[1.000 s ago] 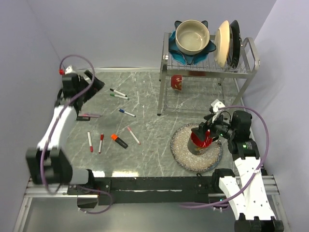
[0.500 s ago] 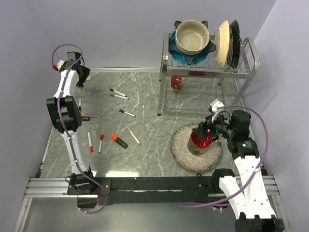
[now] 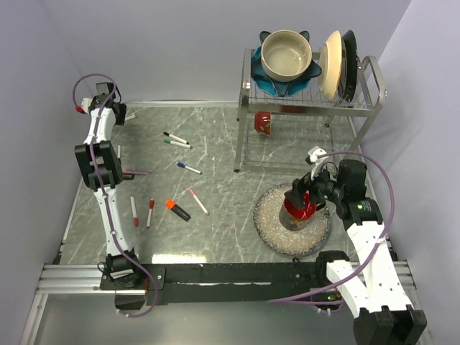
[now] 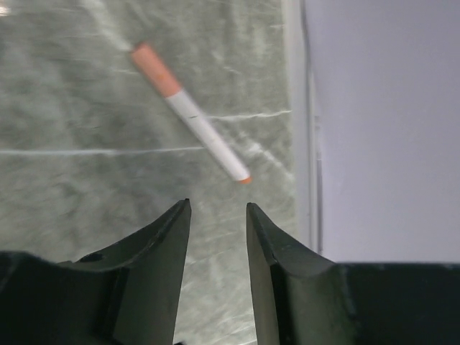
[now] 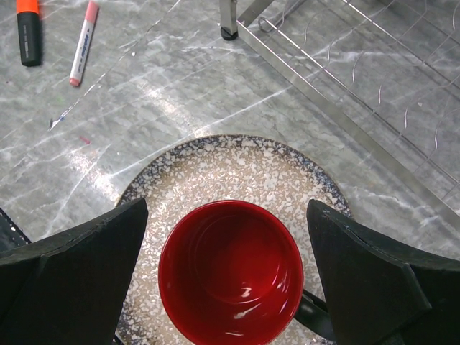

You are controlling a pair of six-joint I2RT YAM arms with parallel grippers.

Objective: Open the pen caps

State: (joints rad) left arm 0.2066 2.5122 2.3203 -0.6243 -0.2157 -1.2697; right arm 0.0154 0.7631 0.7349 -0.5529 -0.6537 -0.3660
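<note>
Several capped pens lie on the left half of the table: black-capped (image 3: 174, 136), green-capped (image 3: 177, 144), blue-capped (image 3: 189, 167), two red-capped (image 3: 134, 210), a pink-capped one (image 3: 199, 201) and a chunky black highlighter with an orange cap (image 3: 177, 209). My left gripper (image 3: 109, 108) is stretched into the far left corner. In the left wrist view it (image 4: 218, 208) stands narrowed but open and empty. Just ahead lies a white pen (image 4: 205, 133) with a salmon cap (image 4: 154, 68). My right gripper (image 5: 227, 207) is wide open, its fingers either side of a red mug (image 5: 230, 269).
The mug stands on a speckled plate (image 3: 273, 230) at the right. A metal dish rack (image 3: 309, 100) at the back right carries a bowl (image 3: 286, 54) and upright plates (image 3: 332, 63), with a red cup (image 3: 263, 122) beneath it. The side wall (image 4: 388, 122) is close to the left gripper.
My left arm has swung out and stretched toward the far left corner while its jaws narrowed. The right arm has shifted only slightly over the mug.
</note>
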